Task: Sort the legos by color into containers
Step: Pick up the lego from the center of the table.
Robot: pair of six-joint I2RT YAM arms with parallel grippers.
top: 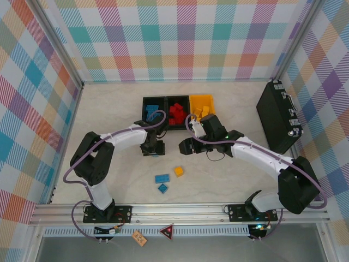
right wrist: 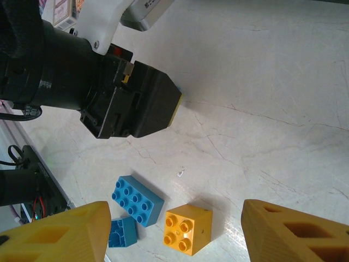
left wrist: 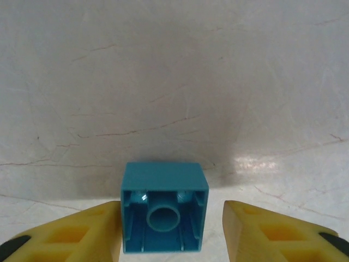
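Now, blue lego (left wrist: pixel 163 183) lies inside left gripper (left wrist: pixel 172 213).

Loose legos (top: pixel 162 178) lie on the table (top: pixel 229 180) before the containers (top: pixel 178 97).

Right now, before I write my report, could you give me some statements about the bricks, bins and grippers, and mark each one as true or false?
1. The left gripper stands open with a blue brick between its jaws. True.
2. The red bricks lie in the yellow-orange bin. False: they lie in the middle black bin.
3. A yellow-orange brick lies on the table near two blue bricks. True.
4. The right gripper is shut on a yellow brick. False: it is open and holds nothing.
5. The black case lies at the left side of the table. False: it lies at the right side.
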